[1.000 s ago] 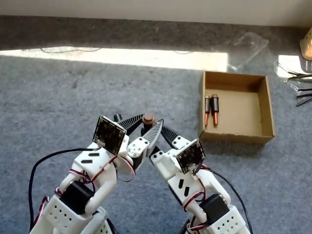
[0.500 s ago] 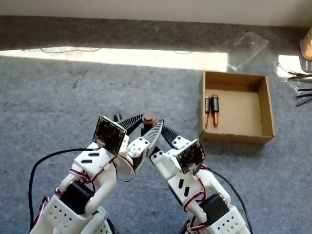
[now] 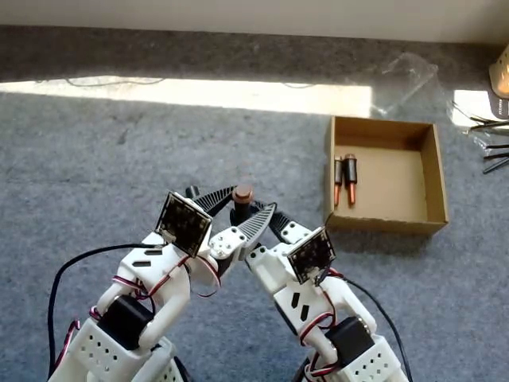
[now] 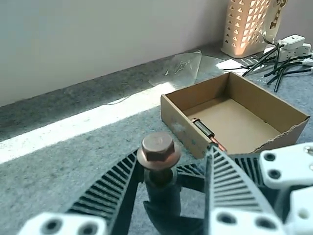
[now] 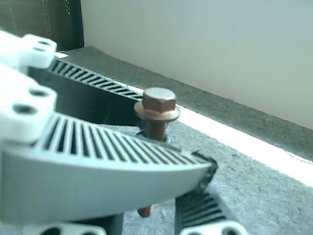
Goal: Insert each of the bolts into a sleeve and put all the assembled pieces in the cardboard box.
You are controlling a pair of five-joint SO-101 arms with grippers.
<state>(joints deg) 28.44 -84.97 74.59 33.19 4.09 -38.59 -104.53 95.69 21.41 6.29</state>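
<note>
Copper-coloured, with a hexagonal flanged head, the bolt (image 3: pixel 243 192) stands upright between the two arms, in front of them and above the grey carpet (image 3: pixel 119 167). Its shank goes down into a dark sleeve (image 4: pixel 161 193), and in the right wrist view the copper tip of the bolt (image 5: pixel 156 105) comes out again below.

The left fingers (image 4: pixel 115 188) are a little apart around the sleeve. The black ribbed one lies against its side. The grey ribbed one (image 4: pixel 225 186) stands off from it with a narrow gap, so these fingers do not pinch the sleeve. The right fingers (image 4: pixel 193 176) are black and come in from the other side. They reach the sleeve in that gap and seem to be closed on it, holding it with the bolt inside. Part of this contact is hidden behind the grey finger, so I cannot see it completely.

In the high view the two arms meet in a point at the bolt, the left arm (image 3: pixel 143 294) and the right arm (image 3: pixel 318 294) side by side.

To the right of the arms, well apart from the bolt, the cardboard box (image 3: pixel 433 175) lies open on the carpet. Two assembled pieces (image 3: pixel 350 178) lie inside it, side by side near its left wall, each with a dark sleeve and a copper shank.

Behind the box there is a clear plastic bag (image 3: pixel 406 79). Some black cables (image 3: pixel 489 143) lie at the right edge, and a pale perforated container (image 4: pixel 249 24) stands near the wall.
</note>
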